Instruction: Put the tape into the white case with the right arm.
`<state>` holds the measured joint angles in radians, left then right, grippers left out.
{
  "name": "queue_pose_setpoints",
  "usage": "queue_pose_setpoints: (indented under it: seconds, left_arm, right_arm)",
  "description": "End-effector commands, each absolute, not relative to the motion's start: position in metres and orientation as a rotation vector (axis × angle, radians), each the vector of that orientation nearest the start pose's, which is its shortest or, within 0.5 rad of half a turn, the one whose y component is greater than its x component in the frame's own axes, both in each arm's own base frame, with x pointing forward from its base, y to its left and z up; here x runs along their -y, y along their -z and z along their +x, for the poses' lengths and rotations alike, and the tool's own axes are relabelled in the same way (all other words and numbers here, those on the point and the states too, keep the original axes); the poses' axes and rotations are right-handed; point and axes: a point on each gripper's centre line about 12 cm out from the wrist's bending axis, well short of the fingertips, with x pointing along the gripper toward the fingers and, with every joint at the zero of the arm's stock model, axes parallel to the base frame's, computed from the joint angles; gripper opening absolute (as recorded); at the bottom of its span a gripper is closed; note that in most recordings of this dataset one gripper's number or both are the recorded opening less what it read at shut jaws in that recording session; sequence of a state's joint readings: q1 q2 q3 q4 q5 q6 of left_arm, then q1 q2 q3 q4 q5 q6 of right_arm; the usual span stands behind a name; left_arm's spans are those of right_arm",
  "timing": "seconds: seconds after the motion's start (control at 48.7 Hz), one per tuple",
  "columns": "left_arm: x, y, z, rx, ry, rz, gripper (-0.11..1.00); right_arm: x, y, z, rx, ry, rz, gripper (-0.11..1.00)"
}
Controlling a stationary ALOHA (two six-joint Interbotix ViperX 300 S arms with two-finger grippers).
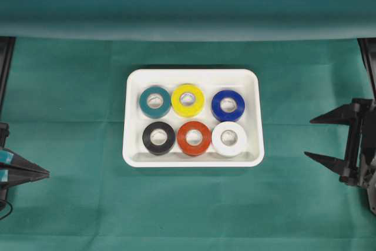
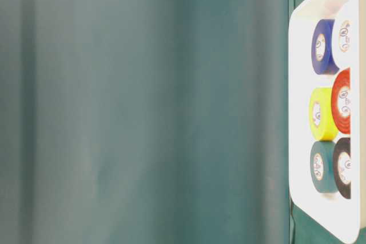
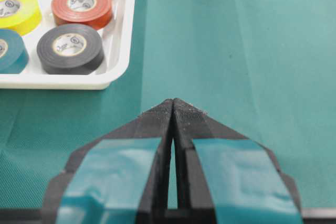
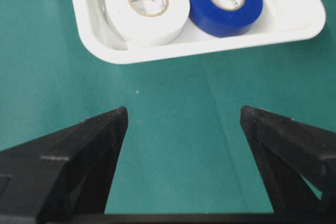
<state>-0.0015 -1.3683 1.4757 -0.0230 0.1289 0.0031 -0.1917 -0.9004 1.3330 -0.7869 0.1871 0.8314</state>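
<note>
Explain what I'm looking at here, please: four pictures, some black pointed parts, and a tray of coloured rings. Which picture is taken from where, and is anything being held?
This is a two-armed robot at a green cloth-covered table. One picture looks down from above, one is taken from table level and appears turned sideways, and two come from cameras on the wrists. The white case holds six tape rolls: teal, yellow, blue, black, red and white. The left end effector, banded in light blue, is closed and empty. The right end effector, all black, is open and empty, pointing toward the case. No tape lies outside the case.
</note>
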Motion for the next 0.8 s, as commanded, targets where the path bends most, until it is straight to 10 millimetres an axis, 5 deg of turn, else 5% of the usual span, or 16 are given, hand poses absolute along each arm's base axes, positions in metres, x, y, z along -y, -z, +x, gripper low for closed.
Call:
queue_pose_setpoints:
  seconds: [0.0, 0.781]
  left_arm:
    - [0.000, -0.192, 0.133, -0.221, -0.001, -0.020, 0.00]
    - [0.000, -0.193, 0.133, -0.216, 0.001, -0.020, 0.00]
  right_arm:
    - [0.044, -0.175, 0.169, -0.534, 0.302, 0.074, 0.63]
    - [0.007, -0.169, 0.153, -0.397, 0.054, 0.007, 0.63]
